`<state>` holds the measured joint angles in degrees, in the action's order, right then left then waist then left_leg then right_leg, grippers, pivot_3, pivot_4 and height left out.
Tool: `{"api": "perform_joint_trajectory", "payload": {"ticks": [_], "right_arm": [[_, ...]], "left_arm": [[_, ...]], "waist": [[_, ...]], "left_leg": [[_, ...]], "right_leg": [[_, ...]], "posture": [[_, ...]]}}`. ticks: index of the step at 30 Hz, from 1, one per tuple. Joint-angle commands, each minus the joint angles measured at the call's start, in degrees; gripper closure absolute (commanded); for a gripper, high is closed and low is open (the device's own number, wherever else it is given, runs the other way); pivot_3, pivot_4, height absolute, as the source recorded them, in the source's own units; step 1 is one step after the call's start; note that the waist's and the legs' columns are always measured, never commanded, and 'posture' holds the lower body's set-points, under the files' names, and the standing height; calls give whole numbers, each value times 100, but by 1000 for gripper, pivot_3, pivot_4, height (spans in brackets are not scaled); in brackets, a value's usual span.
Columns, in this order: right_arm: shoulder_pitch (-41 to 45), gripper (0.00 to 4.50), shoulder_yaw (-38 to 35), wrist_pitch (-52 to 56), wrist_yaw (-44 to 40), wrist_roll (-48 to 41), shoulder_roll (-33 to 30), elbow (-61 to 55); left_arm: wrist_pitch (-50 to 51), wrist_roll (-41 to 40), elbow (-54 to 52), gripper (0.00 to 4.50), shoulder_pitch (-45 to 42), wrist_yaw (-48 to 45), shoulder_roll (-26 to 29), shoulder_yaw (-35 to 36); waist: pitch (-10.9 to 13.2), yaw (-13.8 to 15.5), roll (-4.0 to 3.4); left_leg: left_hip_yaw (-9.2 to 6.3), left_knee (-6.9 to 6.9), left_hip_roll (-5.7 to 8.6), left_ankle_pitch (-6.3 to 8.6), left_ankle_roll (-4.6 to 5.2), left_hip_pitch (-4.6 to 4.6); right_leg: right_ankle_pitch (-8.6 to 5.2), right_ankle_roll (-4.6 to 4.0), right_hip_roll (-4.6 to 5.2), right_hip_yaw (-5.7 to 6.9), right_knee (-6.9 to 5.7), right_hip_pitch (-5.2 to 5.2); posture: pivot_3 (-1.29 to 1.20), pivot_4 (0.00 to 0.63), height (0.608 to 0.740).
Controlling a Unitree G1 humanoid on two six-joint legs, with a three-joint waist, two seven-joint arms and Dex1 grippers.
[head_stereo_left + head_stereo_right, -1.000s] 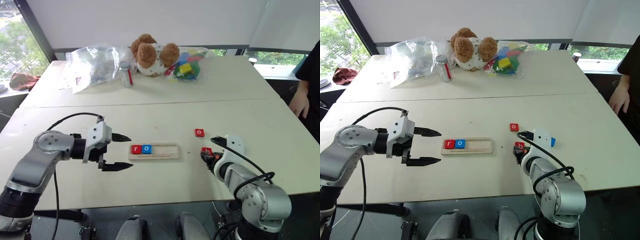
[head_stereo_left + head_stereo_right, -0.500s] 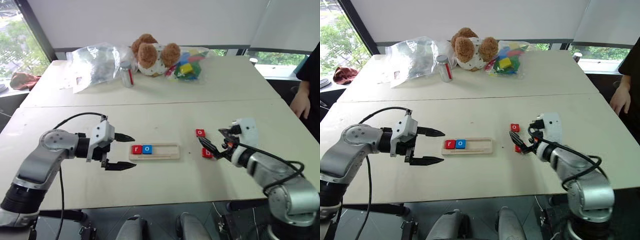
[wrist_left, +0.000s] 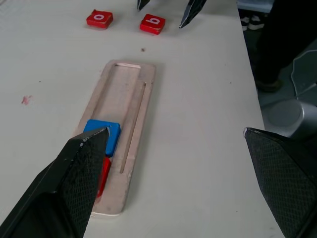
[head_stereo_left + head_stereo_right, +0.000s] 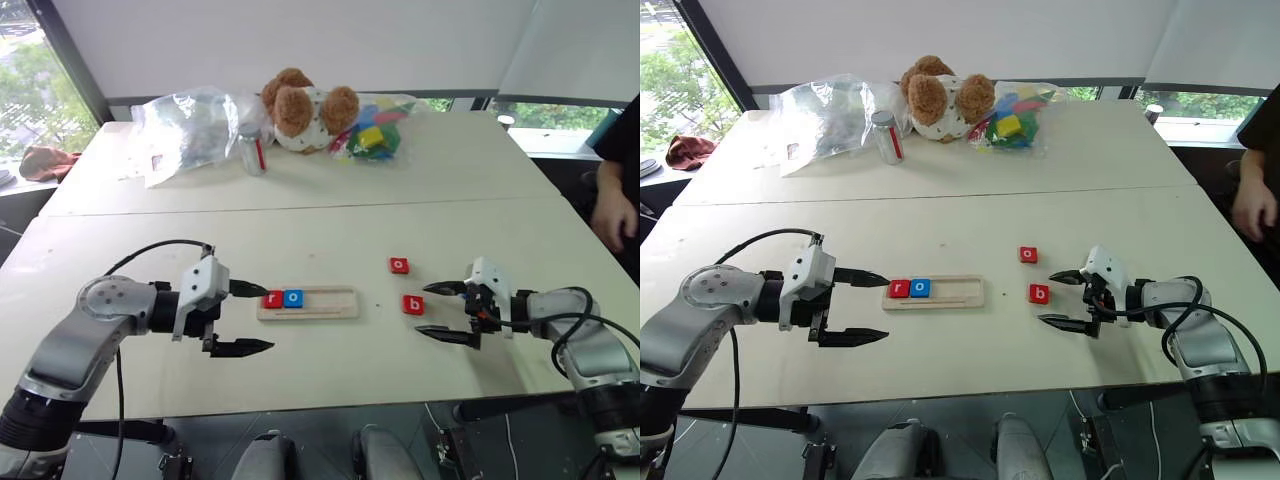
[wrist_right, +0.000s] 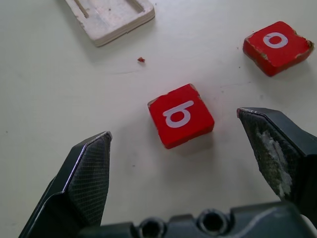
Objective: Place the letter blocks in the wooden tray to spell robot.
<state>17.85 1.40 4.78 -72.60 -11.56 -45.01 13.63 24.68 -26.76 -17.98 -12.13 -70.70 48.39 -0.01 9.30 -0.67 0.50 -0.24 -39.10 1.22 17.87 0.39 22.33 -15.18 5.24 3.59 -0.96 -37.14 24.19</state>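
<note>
Tiles r, o sit in wooden tray (image 4: 308,302); right hand (image 4: 446,311), fingers apart, lines up red b tile (image 4: 413,305); left hand (image 4: 248,318) waits spread beside tray.

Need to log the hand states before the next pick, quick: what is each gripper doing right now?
Left gripper: open, holding nothing, beside the wooden tray.
Right gripper: open, empty, beside the red b block.

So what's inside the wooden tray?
The tray holds a red r block and a blue o block at its left end. The rest of its groove is bare wood.
</note>
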Motion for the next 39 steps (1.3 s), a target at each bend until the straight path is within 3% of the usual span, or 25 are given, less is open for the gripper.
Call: {"api": "perform_joint_trajectory", "payload": {"ticks": [1,3,5,6,10,11,18,21,29,39], "right_arm": [[308,65,125,-543,-247,137,-8,538],[465,65,206,-701,-305,172,60,785],[522,609,270,-858,-386,181,110,898],[535,957,286,-917,-416,177,126,931],[640,3065,292,-992,-388,175,216,1022],[667,3384,288,-997,-369,178,226,1021],[1188,3379,449,225,-293,-119,447,-183],[1710,3379,874,836,-78,90,837,-586],[2522,3379,1901,1487,152,714,1523,-389],[2807,3379,2342,1714,457,1091,2055,-141]], "left_arm": [[-23,-75,-159,0,25,63,87,173],[-52,-41,-143,0,43,95,93,171],[-56,-22,-127,0,50,141,96,178],[-52,-21,-122,0,52,157,100,181],[-97,39,45,0,28,173,151,216],[-97,39,78,0,12,185,166,236],[-277,171,719,0,-70,230,455,584],[-391,245,977,0,97,139,651,742],[-522,299,967,0,394,104,682,712],[-480,279,751,0,526,303,522,717]], "waist": [[0,14,0],[0,8,0],[0,-3,0],[0,-6,0],[0,-11,0],[-1,-13,-1],[3,-40,-6],[3,-45,-8],[3,21,-6],[3,-38,-7]], "left_leg": [[-1,0,1,0,0,1],[-1,0,1,0,-1,2],[-1,-1,0,-1,-2,2],[-2,0,0,-1,-3,2],[-2,-1,0,-2,-5,1],[-1,-1,0,-2,-5,1],[-2,5,-1,-3,-9,5],[-2,11,-3,-3,-10,6],[-7,8,12,-2,-9,23],[-5,12,11,-3,-11,26]], "right_leg": [[0,0,2,0,0,0],[0,0,4,1,2,0],[0,-1,5,0,2,0],[1,-1,5,0,1,1],[1,-2,7,-1,0,1],[1,-2,7,-2,0,1],[2,-3,7,-4,-6,18],[1,-3,6,-4,-6,24],[1,-4,24,3,2,27],[1,-3,23,8,-4,39]], "posture": [[0,150,740],[0,150,740],[0,150,740],[0,150,740],[0,150,740],[0,150,740],[0,150,740],[0,150,740],[0,150,740],[0,150,740]]}}
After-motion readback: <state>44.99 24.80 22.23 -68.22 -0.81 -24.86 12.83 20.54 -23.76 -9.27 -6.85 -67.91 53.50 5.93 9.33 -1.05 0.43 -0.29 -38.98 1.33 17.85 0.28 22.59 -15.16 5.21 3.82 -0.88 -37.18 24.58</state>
